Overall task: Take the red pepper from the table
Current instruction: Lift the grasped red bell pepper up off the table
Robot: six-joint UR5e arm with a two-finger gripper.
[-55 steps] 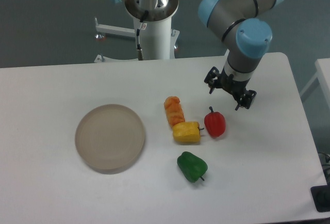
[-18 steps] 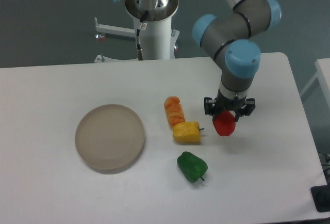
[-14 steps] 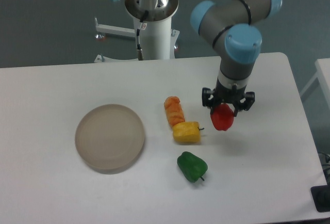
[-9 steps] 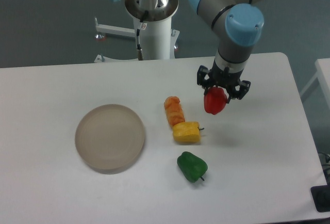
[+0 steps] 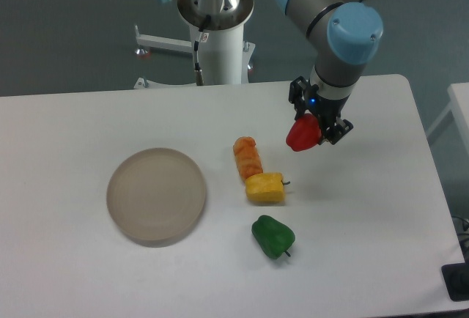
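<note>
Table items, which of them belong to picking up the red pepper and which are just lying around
Part of the job:
the red pepper, held in the gripper and lifted off the table

Just lying about:
the orange-brown bread roll
the yellow pepper, touching the bread roll
the green pepper
the round beige plate

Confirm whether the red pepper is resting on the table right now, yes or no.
No. The red pepper is clamped in the tool and hangs above the table, apart from the other peppers.
</note>
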